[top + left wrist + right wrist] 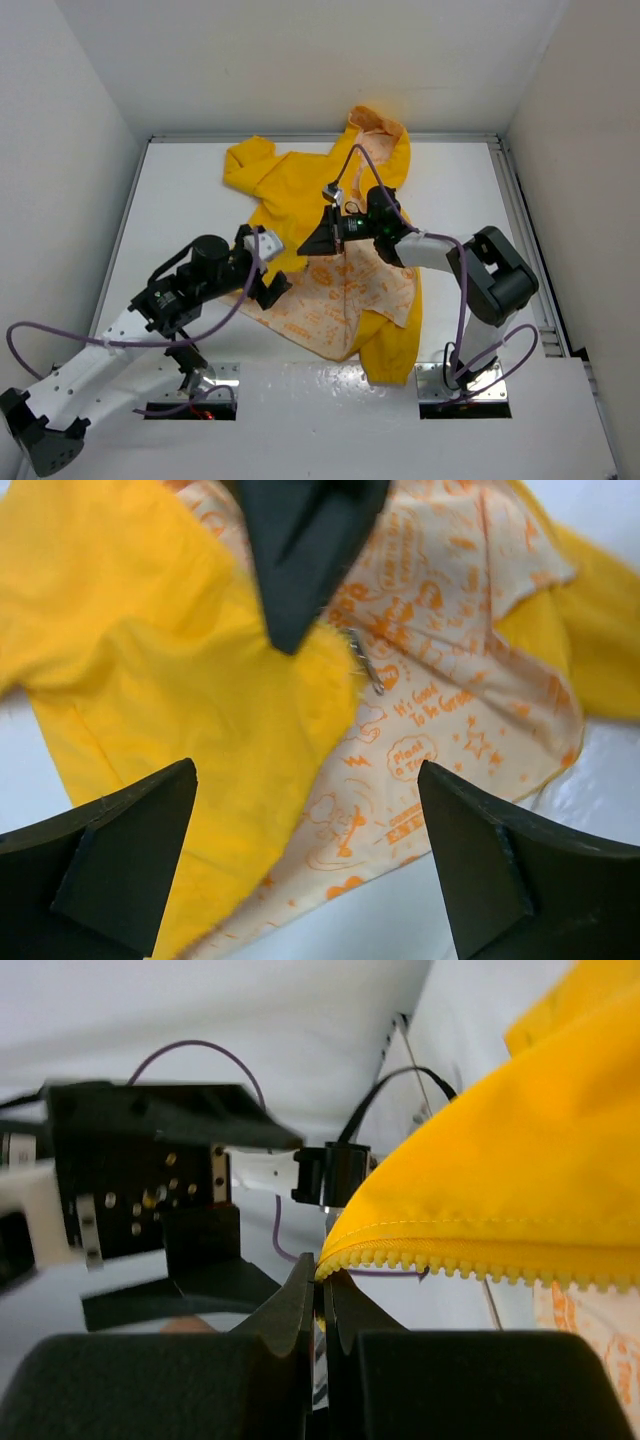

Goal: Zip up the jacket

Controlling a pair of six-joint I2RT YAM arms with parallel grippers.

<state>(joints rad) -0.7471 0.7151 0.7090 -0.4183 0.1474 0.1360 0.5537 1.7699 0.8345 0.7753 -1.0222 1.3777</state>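
- Under both pincers: flat white table [180, 200].
- Spread beneath them: bright-yellow hooded rain jacket [295, 190], unzipped, orange-printed white lining exposed.
- Left pincer [266, 290]: hovers over lining, fingers wide apart.
- Right pincer [322, 1295]: pinched together on end of yellow zipper teeth [470, 1270].
- Ahead of left pincer: small silvery metal piece [365, 660].

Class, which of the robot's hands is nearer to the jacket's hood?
Right. The right hand, shut on the zipper edge, is mid-jacket, short of the hood; the left hand hangs open a little farther from the hood.
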